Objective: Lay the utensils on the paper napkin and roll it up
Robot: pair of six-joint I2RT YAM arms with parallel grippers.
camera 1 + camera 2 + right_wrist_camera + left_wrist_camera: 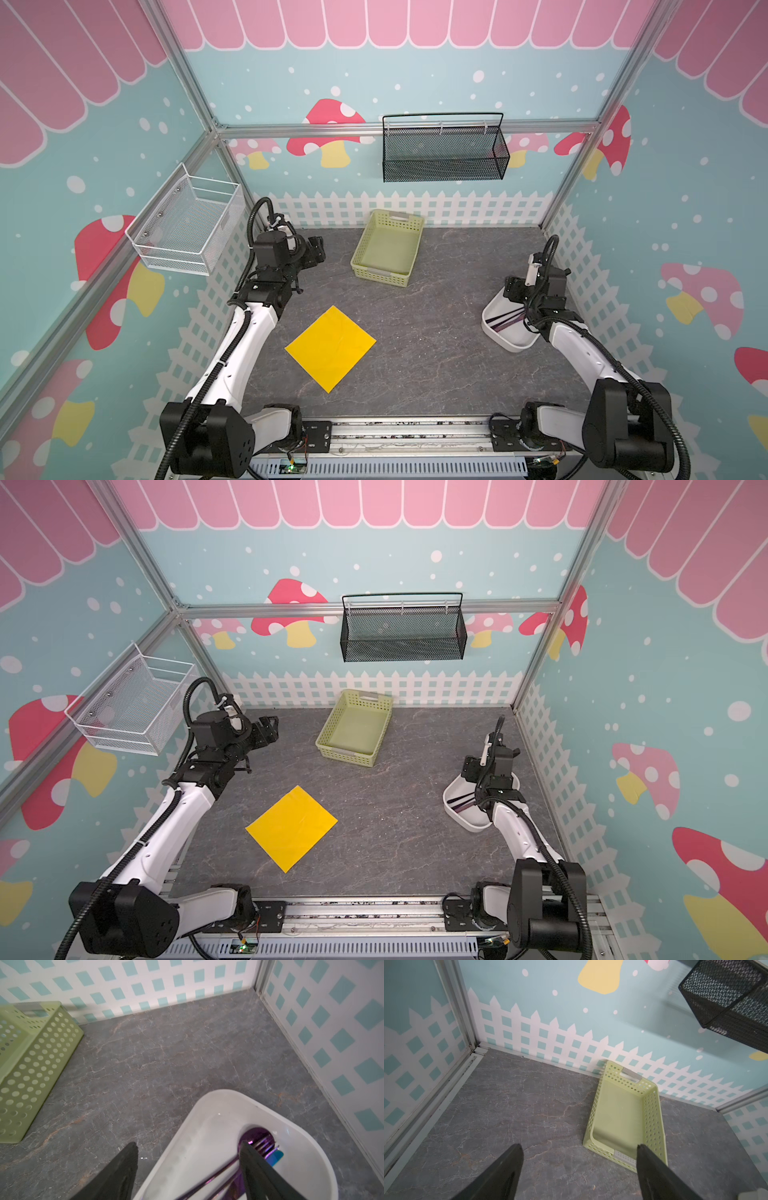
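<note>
Thin square paper napkin (331,348) flat on veined counter (436,332), edges clear; glossy utensils (259,1136) in rounded white dish (207,1126); left fingers (506,1172), right fingers (122,1169) spread.

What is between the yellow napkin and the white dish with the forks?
Nothing: only bare grey table lies between napkin and dish, in both top views.

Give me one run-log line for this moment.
napkin flat, bare | utensils in white tray | left gripper open, empty | right gripper open, at tray
</note>
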